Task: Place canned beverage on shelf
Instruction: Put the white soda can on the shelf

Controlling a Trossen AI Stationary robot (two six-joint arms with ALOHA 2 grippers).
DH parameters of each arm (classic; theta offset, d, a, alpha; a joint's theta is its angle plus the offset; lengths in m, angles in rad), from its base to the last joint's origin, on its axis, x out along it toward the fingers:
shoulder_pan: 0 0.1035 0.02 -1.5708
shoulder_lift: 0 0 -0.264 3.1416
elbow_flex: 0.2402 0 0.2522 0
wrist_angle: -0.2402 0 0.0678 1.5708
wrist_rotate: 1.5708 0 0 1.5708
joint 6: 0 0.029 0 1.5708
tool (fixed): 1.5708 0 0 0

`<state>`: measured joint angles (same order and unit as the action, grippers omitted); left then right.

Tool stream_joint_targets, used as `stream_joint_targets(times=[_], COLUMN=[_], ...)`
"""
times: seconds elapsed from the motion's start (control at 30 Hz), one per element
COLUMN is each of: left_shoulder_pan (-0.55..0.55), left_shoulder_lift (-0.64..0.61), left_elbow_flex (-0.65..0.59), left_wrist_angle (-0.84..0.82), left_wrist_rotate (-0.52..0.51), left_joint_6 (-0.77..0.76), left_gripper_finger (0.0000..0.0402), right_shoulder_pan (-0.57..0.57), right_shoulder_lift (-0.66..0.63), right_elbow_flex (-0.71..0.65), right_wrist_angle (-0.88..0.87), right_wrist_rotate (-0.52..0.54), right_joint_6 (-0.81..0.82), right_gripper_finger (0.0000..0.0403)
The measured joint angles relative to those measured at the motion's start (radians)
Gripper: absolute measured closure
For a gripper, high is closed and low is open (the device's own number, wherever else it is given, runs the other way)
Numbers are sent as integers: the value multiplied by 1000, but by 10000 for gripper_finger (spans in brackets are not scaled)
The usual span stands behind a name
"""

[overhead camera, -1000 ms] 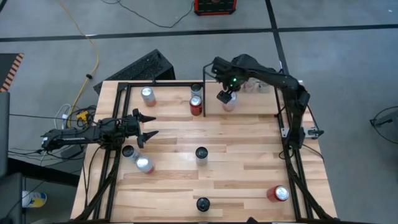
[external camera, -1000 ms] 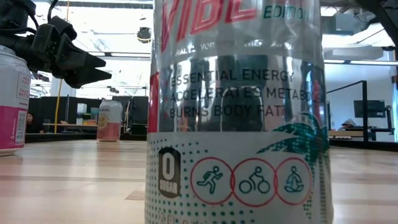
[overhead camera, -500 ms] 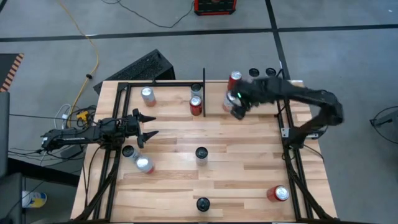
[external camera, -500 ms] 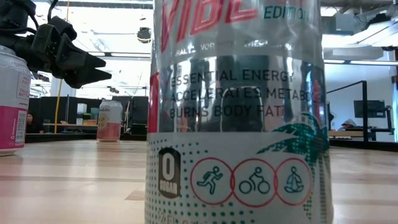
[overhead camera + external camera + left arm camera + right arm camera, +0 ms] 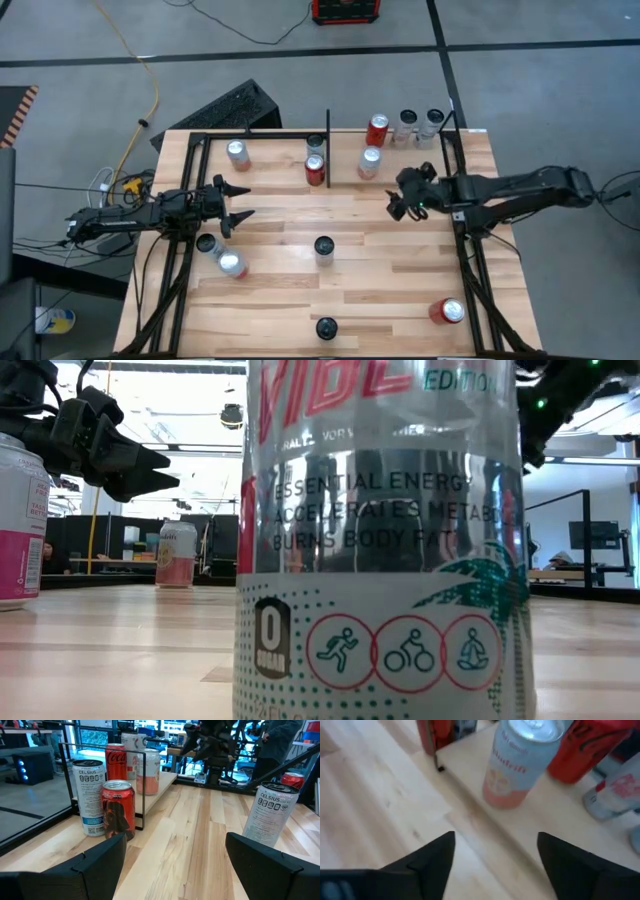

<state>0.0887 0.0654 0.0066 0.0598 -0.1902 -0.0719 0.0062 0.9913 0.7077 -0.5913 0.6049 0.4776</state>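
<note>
Evidently the pale pink can (image 5: 370, 161) is already set upright on the shelf (image 5: 420, 165), beside the divider bar (image 5: 328, 150). Being rigid, light and slippery, it is best taken mid-wall. Both the right claw (image 5: 400, 203) and left claw (image 5: 240, 201) are seen open, empty.

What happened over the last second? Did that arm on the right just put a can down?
Yes. The right gripper left the pink can standing on the shelf and drew back toward the table's right side, empty. The left gripper and the other cans stayed put.
</note>
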Motion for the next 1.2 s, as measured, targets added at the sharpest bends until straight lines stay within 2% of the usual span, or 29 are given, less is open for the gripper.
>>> stream_joint_targets(times=[0.13,0.37,0.43,0.57,0.77,1.2], left_shoulder_pan=[0,0,0,0,0,0], left_shoulder_lift=[0,0,0,0,0,0], left_elbow_flex=[0,0,0,0,0,0], left_wrist_angle=[0,0,0,0,0,0], left_wrist_rotate=[0,0,0,0,0,0], left_joint_6=[0,0,0,0,0,0], left_gripper_finger=[74,74,74,74,74,74], right_shoulder_pan=[-24,-110,-131,-172,-221,-300], right_shoulder_lift=[20,128,162,228,307,413], right_elbow_flex=[-47,-59,-59,-59,-59,-59], right_wrist_angle=[126,181,201,282,429,549], right_wrist_rotate=[12,3,1,-13,-57,-77], right_joint_6=[-76,-94,-94,-120,-189,-275], right_gripper_finger=[187,377,384,373,387,385])
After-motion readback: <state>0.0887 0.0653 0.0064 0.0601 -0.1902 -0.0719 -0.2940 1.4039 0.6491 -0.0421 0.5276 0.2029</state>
